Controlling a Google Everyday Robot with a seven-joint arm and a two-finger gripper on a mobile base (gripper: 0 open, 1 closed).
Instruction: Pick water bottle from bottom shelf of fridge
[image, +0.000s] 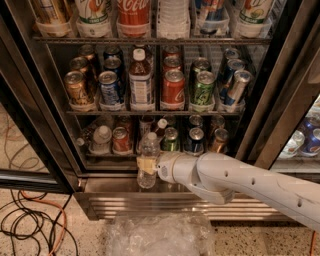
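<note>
The water bottle (147, 150), small, clear and ribbed with a white cap, stands upright in front of the fridge's bottom shelf, over the ribbed steel base (110, 197). My gripper (146, 164) reaches in from the right on a white arm and is shut on the bottle's middle, its tan pads (146, 165) around it. The bottle is out past the front row of cans. The fridge (45, 100) has a dark frame, its door open, and wire racks full of drinks.
The bottom shelf holds a red can (120, 140), a green can (171, 140), a dark can (194, 141) and a white-capped bottle (102, 137). The middle rack holds several cans and a labelled bottle (140, 82). Crumpled clear plastic (160, 232) and cables (30, 225) lie on the floor.
</note>
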